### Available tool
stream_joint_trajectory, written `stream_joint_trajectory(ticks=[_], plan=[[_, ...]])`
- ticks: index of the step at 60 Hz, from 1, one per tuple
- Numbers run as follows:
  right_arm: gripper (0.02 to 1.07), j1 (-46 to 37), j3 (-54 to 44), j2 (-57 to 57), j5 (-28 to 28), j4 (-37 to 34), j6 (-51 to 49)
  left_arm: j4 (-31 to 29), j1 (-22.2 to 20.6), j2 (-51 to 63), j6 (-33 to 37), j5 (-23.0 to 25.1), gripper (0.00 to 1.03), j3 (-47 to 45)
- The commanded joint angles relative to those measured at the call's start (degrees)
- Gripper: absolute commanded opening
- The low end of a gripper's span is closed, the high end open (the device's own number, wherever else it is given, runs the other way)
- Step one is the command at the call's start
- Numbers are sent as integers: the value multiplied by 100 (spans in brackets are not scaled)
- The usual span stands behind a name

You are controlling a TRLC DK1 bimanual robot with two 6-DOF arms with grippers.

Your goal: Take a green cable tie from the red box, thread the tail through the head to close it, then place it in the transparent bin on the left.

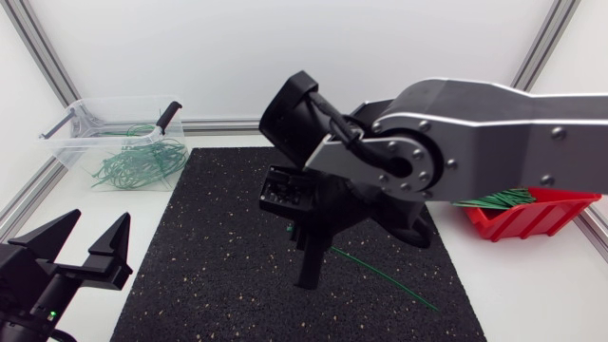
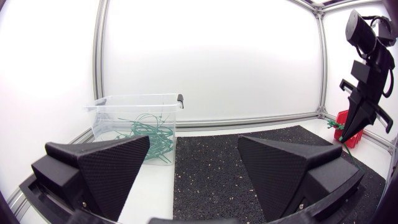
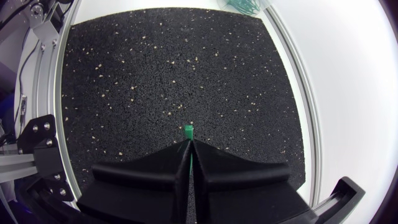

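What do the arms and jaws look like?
Right arm: silver-grey links with visible bolts, black joints, black cables looping at the wrist. Left arm: only a black end section shows, with a small green light. Both sets of jaws: matte black, broad wedges; the left pair has finely textured faces.

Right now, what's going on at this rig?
The right arm's matte black pincer is shut on a thin green plastic cable tie, held above the black speckled rubber mat; the tie looks straight, not yet looped. The left pincer sits open and empty near the table's front. The clear plastic bin already holds a tangle of green ties.
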Motion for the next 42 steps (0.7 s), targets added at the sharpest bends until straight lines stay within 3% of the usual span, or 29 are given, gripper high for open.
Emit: stream_joint_trajectory(ticks=[1,42], plan=[[8,196,-200,371,200,162,130,-139,36,-39,-98,18,99,-147],[10,864,-147,1759,200,715,491,-183,18,-39,-89,18,99,-138]])
